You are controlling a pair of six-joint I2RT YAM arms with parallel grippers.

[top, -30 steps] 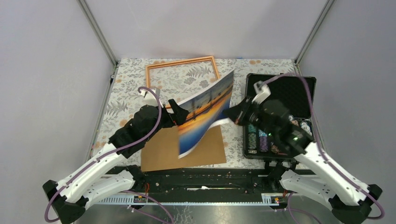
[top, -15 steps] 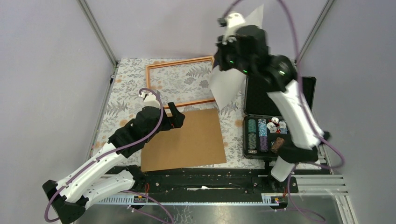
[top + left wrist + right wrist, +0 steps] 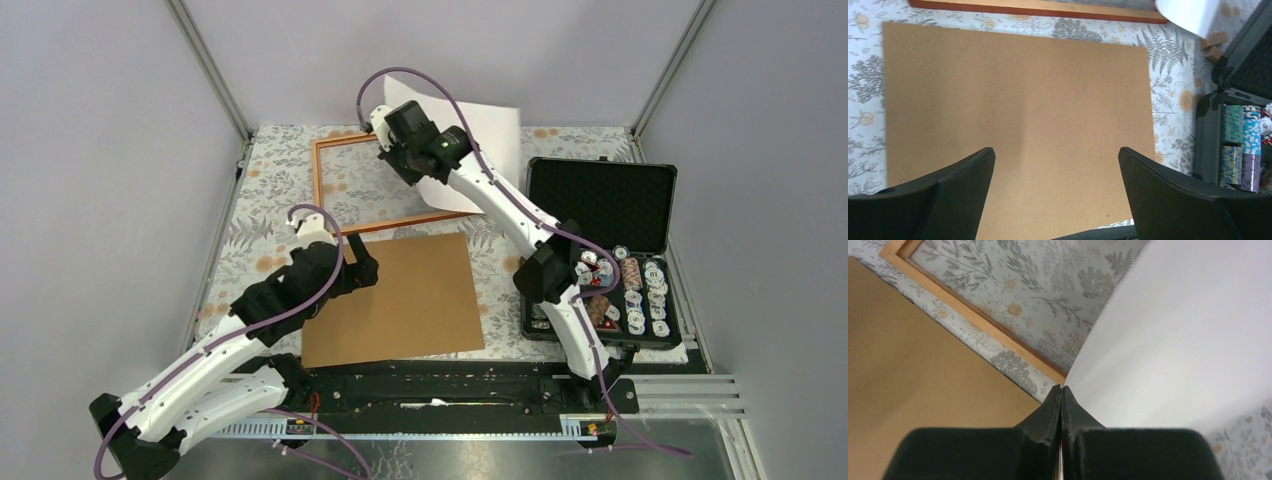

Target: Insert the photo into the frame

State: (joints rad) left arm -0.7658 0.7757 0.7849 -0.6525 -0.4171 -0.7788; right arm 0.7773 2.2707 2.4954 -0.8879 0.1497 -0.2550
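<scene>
Top external view: the right gripper point(image 3: 1060, 390) is clamped on the photo point(image 3: 480, 120), white back up, tilted over the frame's point(image 3: 318, 190) right end. The left gripper point(image 3: 1055, 155) hovers spread wide above the brown backing board point(image 3: 1018, 100).

Photo point(image 3: 487, 140): large print, plain white back facing the camera, picture side hidden. It is lifted and tilted over the far-right part of the frame, one edge pinched in the closed right gripper point(image 3: 1060, 390). Can't tell if it touches the frame.

Frame point(image 3: 318, 186): thin orange-brown wooden rectangle, flat on the floral tablecloth point(image 3: 270, 215), far side, left of centre. Its right end is hidden under the photo.
</scene>
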